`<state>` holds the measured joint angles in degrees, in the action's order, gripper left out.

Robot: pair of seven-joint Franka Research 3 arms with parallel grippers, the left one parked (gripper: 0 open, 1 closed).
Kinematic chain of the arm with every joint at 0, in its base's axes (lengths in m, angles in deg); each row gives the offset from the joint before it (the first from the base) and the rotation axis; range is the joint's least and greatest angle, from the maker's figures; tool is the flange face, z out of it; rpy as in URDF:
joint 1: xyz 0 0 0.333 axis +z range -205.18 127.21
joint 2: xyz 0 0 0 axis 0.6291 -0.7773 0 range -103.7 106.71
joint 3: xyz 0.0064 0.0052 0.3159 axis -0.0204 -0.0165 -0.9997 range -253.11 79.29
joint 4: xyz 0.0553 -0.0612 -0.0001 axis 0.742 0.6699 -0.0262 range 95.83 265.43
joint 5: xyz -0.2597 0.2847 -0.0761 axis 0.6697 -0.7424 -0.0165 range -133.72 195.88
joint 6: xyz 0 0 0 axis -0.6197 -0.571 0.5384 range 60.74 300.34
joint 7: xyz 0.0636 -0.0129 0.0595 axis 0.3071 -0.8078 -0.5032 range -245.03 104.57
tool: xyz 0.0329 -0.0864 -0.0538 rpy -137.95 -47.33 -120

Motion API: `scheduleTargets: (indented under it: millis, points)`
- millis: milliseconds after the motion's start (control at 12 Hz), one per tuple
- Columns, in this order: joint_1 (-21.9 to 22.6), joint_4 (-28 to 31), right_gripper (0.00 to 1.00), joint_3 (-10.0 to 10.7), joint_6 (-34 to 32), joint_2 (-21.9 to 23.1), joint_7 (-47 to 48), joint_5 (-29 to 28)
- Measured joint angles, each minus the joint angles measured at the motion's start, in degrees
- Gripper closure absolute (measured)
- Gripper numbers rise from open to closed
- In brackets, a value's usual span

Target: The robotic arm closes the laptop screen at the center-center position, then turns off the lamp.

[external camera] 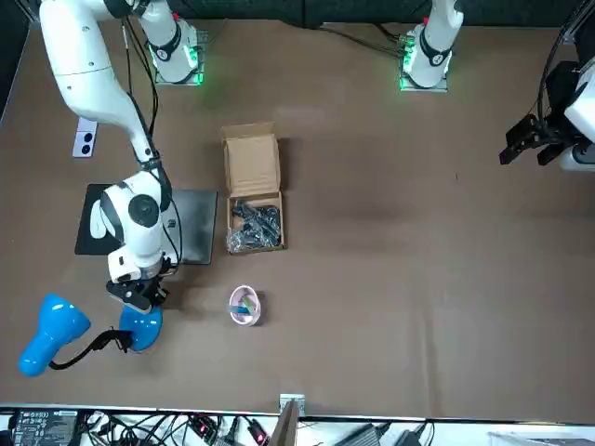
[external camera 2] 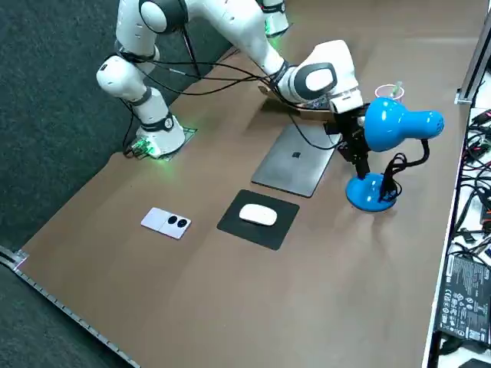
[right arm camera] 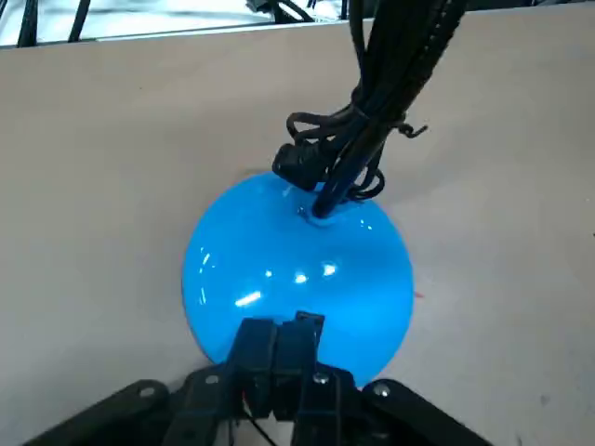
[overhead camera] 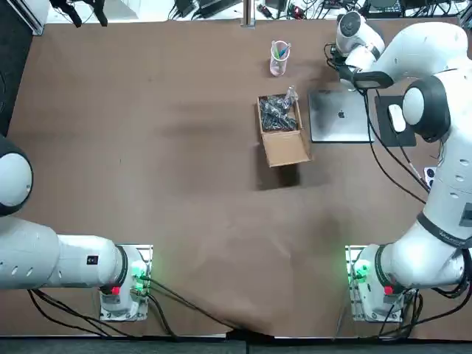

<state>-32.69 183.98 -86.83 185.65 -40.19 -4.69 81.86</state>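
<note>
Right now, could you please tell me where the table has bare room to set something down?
The table is bare left of the cardboard box, and between box and arm bases. It is crowded on the right: laptop, mouse pad and lamp, with the right claw shut over its base.

Laptop point(overhead camera: 341, 116) shut, box point(overhead camera: 282, 131) just beside — cup point(overhead camera: 279, 57) beyond

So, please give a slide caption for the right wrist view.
Right gripper, shut, over the round blue lamp base with its black cable.

Apple logo point(overhead camera: 341, 114) on laptop point(overhead camera: 335, 122) lid
</note>
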Motion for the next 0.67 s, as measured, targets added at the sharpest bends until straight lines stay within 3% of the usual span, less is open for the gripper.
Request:
scheduleTargets:
  millis: [667]
  points:
    - [0.0, 0.0, 0.98, 0.3, 0.7, 0.0, 0.0, 0.0]
